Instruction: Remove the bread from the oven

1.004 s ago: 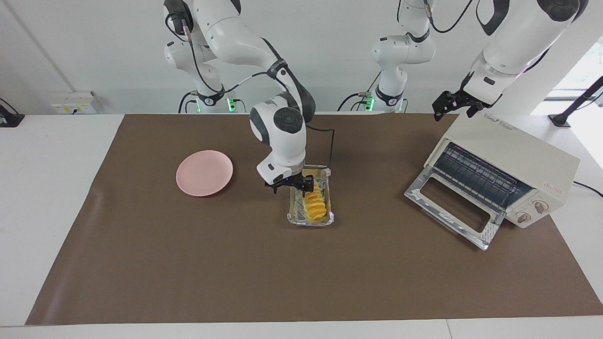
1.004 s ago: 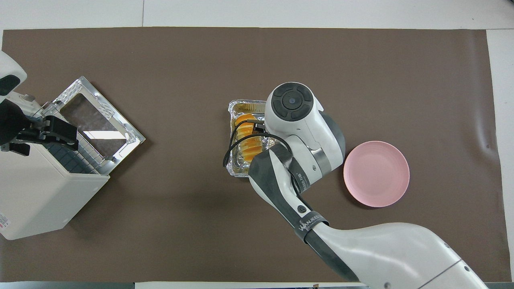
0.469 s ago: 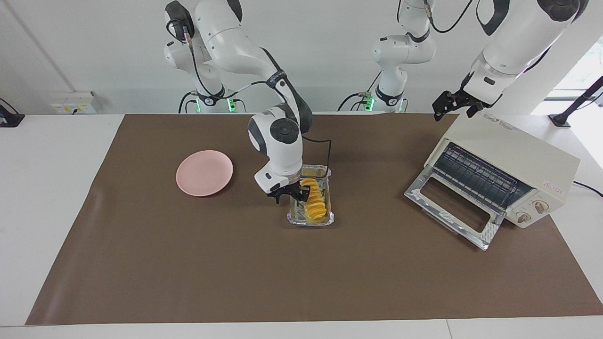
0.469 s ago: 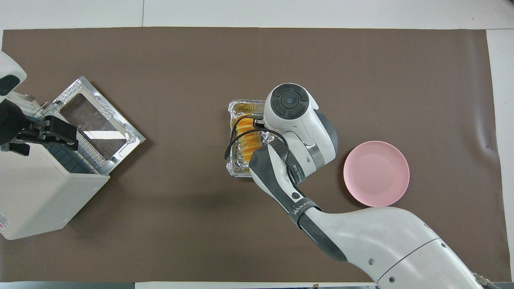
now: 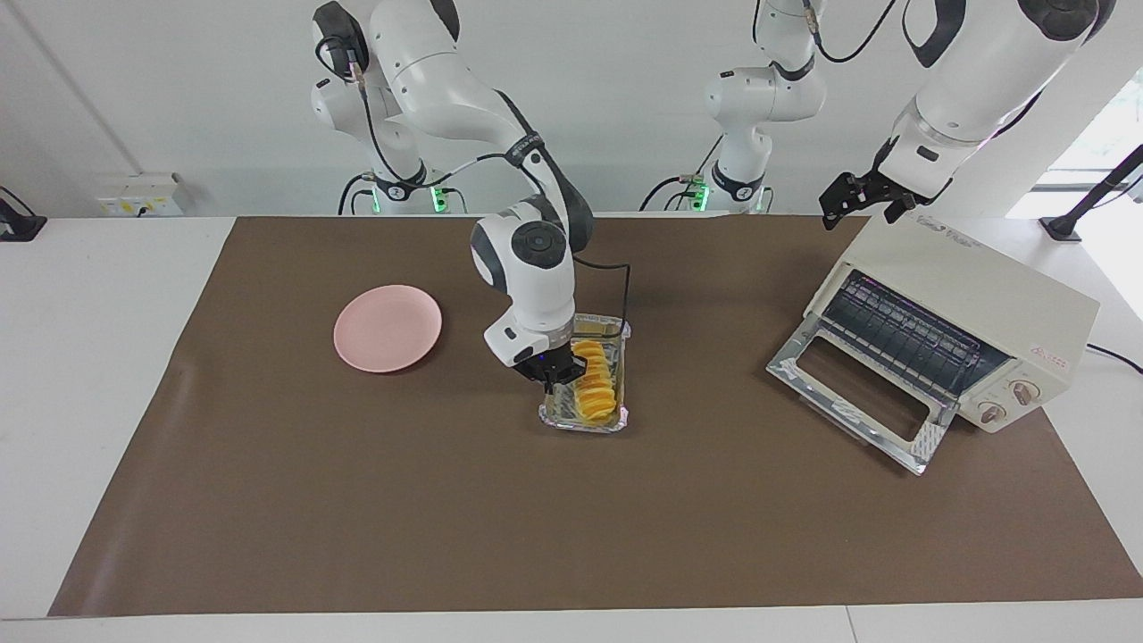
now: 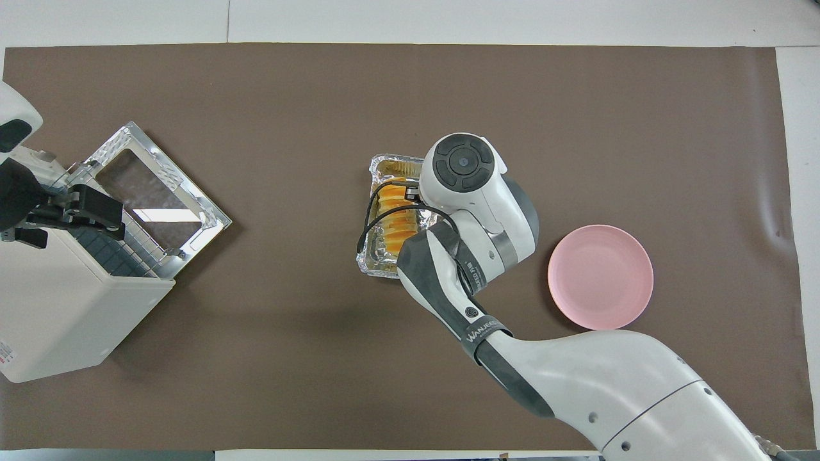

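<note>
While the boxy cream-white toaster oven sits at the left arm's end of the table with its glass-windowed door dropped flat onto the brown mat, the action is at the middle of the table. There the small golden-yellow ridged loaf of bread lies in a crinkled silver foil tray, out of the oven and well apart from it. The right gripper is down at the tray, right at the edge that faces the right arm's end of the table, and its fingers have come together; they press at the side of the bread and the tray's rim, though which of the two they pinch I cannot tell. From overhead the right arm's white wrist covers that side of the tray, with the bread showing beside it. A round pink plate rests on the mat toward the right arm's end, near the tray but not touching it. The left gripper hangs high over the oven's open front, jaws spread wide, holding nothing, and that arm waits.
</note>
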